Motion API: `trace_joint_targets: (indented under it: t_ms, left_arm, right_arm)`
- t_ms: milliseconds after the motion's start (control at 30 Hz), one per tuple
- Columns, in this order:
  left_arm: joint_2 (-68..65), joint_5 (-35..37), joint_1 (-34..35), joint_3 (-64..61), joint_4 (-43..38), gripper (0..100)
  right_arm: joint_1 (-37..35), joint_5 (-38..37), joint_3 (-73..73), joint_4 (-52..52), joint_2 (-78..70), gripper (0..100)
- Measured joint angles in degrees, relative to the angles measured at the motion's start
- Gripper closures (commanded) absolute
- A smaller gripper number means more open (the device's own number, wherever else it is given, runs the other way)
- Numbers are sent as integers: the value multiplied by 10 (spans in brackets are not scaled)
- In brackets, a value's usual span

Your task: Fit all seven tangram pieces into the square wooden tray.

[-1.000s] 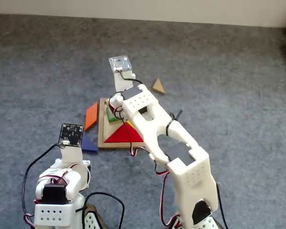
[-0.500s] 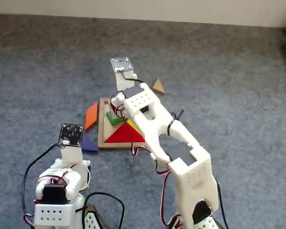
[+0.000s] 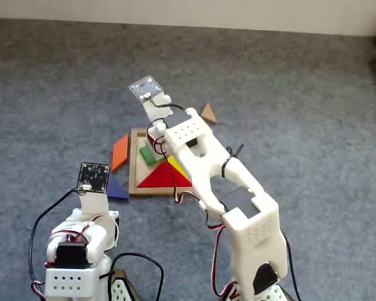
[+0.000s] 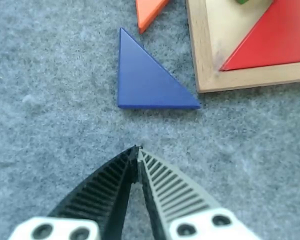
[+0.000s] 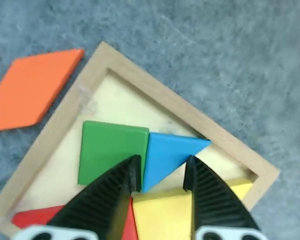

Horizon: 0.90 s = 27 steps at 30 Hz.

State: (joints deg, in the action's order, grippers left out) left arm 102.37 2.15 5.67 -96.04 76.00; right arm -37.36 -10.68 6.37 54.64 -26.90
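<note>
The square wooden tray [image 5: 155,97] holds a green square [image 5: 112,150], a light blue triangle [image 5: 167,152], a yellow piece [image 5: 175,210] and a red triangle [image 5: 30,217]. My right gripper [image 5: 161,172] hovers open over the tray, its fingers on either side of the light blue triangle's near corner. An orange parallelogram [image 5: 32,87] lies on the carpet beside the tray. A dark blue triangle [image 4: 145,82] rests just off the tray's corner [image 4: 200,60]. My left gripper [image 4: 138,150] is shut and empty, a short way from it. A tan triangle [image 3: 207,113] lies beyond the tray.
Everything sits on grey carpet [image 3: 301,94]. In the high view the right arm [image 3: 200,157] stretches over the tray's right half and hides part of it. The left arm [image 3: 81,238] stays low at the near left. Open carpet surrounds the tray.
The right arm's wrist has swung to the left over the tray, uncovering more of the green square. The left arm has not moved.
</note>
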Motion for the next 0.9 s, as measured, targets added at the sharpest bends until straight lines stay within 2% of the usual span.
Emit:
trace_joint_targets:
  t_ms: [167,500,633,900]
  left_arm:
    - [0,0,0,0,0,992]
    - [0,0,0,0,0,992]
    - [0,0,0,0,0,992]
    - [0,0,0,0,0,992]
  right_arm:
    - [1,-10,0,37,51,861]
    - [14,-13,-18,218,241,861]
    - [43,-14,-79,254,330,861]
    - [117,-14,-283,256,521,863]
